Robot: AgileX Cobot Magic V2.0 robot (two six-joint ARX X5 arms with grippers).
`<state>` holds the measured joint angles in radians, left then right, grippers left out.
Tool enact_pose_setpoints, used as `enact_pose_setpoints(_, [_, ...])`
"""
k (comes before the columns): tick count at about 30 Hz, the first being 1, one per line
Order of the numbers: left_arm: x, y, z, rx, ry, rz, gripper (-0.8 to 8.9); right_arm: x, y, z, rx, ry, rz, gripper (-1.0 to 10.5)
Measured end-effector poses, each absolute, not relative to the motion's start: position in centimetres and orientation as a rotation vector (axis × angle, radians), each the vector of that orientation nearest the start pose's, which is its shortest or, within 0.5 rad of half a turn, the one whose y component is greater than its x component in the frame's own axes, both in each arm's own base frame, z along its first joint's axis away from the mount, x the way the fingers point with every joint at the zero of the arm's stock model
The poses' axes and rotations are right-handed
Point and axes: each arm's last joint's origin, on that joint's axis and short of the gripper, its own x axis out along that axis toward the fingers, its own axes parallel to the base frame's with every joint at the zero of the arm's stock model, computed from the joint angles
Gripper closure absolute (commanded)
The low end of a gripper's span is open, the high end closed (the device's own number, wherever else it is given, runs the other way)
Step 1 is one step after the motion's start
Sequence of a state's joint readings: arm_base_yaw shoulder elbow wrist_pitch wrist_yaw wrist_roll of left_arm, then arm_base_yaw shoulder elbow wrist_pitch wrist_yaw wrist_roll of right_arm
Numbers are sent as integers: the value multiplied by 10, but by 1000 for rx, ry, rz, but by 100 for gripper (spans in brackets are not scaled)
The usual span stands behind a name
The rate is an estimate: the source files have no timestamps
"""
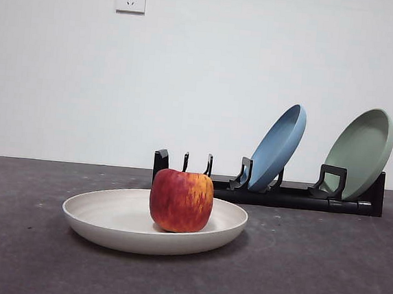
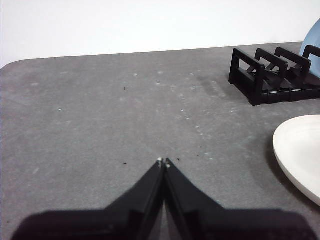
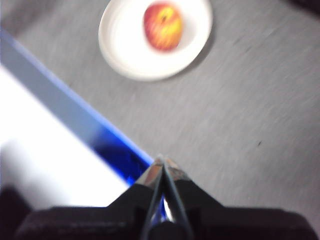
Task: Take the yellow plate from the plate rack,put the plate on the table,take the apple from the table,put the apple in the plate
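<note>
The round red, yellow-streaked apple (image 1: 181,201) sits in the wide cream plate (image 1: 108,216) on the dark grey surface (image 1: 323,268), well ahead of the right end effector (image 3: 163,161); the left end effector (image 2: 163,161) idles beside it. Both are pinched closed, empty. Task looks finished.

Left end effector (image 2: 164,161) has its jaws pressed together, holding nothing; right end effector (image 3: 162,161) likewise closed and empty.

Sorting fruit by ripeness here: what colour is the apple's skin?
Red with yellow-orange streaks; the apple shows best in the front view.
</note>
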<state>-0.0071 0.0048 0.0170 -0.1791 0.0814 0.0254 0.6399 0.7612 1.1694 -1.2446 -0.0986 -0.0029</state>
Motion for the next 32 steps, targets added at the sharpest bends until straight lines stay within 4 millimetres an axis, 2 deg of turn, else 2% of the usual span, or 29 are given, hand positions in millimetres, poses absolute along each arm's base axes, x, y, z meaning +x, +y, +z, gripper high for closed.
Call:
enact_pose_setpoints(4, [95, -3, 152, 19, 166, -90, 817, 75, 45, 375, -114, 552, 683, 947])
enact_pose_setpoints(7, [95, -3, 152, 19, 166, -90, 817, 74, 36, 366, -80, 365, 659, 947])
enact_pose_setpoints(11, [95, -3, 152, 19, 166, -90, 817, 78, 29, 335, -86, 210, 601, 947])
enact_pose_setpoints(13, [95, -3, 152, 19, 166, -91, 817, 82, 26, 310, -91, 161, 566, 947])
enact_pose_setpoints(18, [95, -3, 152, 19, 166, -90, 817, 91, 22, 253, -78, 82, 500, 946])
enact_pose_setpoints(24, [95, -3, 152, 19, 166, -90, 817, 93, 20, 202, -35, 93, 462, 946])
enact_pose_setpoints(27, [95, -3, 152, 19, 166, -90, 817, 93, 19, 185, -16, 115, 459, 946])
enact_pose_setpoints(32, [95, -3, 152, 19, 166, -90, 817, 92, 19, 168, 16, 131, 457, 946])
